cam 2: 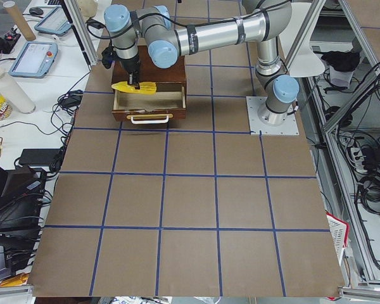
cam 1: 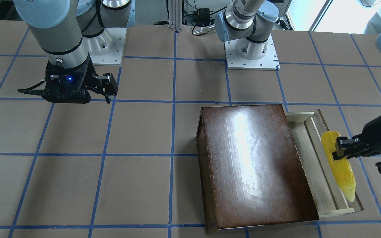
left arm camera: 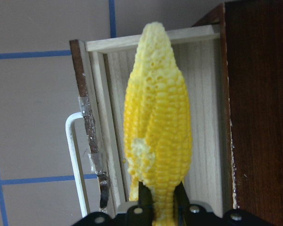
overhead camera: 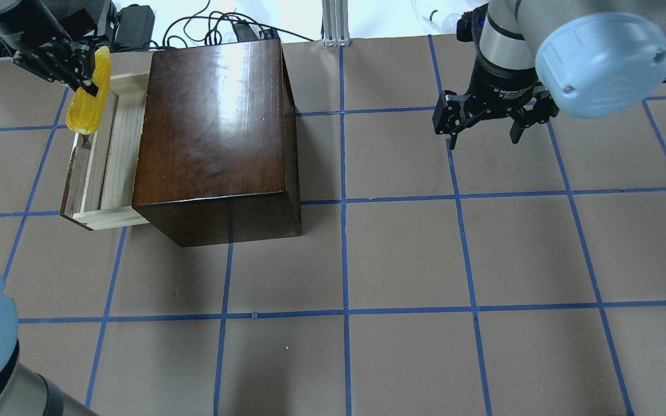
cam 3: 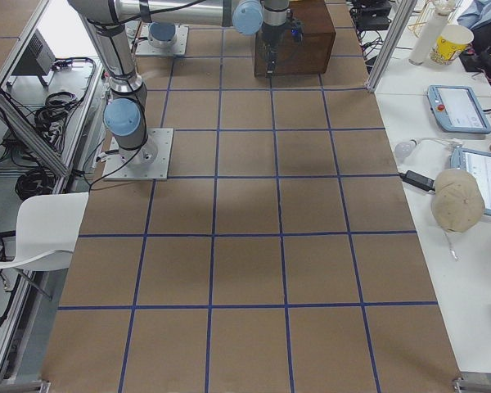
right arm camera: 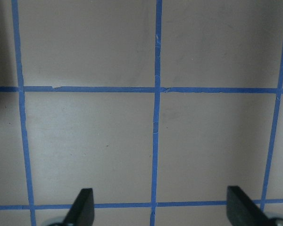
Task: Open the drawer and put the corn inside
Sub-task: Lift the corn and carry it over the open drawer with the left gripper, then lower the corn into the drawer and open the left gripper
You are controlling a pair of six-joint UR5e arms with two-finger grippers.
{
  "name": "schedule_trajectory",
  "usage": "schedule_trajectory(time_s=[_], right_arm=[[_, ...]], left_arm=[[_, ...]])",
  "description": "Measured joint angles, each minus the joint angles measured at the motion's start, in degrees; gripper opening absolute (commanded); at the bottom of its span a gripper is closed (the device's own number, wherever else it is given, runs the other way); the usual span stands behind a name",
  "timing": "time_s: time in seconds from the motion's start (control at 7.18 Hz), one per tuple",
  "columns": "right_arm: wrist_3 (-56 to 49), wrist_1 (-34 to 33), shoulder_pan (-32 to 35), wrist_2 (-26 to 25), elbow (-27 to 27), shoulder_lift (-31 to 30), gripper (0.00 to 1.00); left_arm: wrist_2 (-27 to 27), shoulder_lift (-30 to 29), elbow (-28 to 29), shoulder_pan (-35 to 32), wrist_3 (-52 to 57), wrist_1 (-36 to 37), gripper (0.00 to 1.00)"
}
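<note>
The drawer of pale wood is pulled out of the glossy dark-brown box; it also shows in the front view. My left gripper is shut on the thick end of the yellow corn and holds it above the drawer's front part, lengthwise along it. In the left wrist view the corn hangs over the drawer floor, near the front panel. My right gripper is open and empty, over bare table far from the box, and its wrist view shows only the table.
A white handle sticks out from the drawer's dark front panel. The table is brown paper with a blue tape grid. The arm bases stand at the robot's side. Cables lie beyond the table's far edge.
</note>
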Motion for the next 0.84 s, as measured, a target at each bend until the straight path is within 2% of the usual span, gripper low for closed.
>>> schedule_trajectory(time_s=[0.28,0.7,0.84], right_arm=[[0.00,-0.03,0.00,-0.06,0.00,0.00,1.00],[0.00,0.02,0.00,-0.09,0.00,0.00,1.00],[0.00,0.01,0.00,-0.09,0.00,0.00,1.00]], left_arm=[[-0.19,-0.90,-2.90,-0.08,-0.09,2.12,0.01],[-0.33,-2.11,-6.05,-0.10,-0.35,4.72,0.10],[-0.35,-2.61,-6.23,-0.10,-0.44,5.12,0.21]])
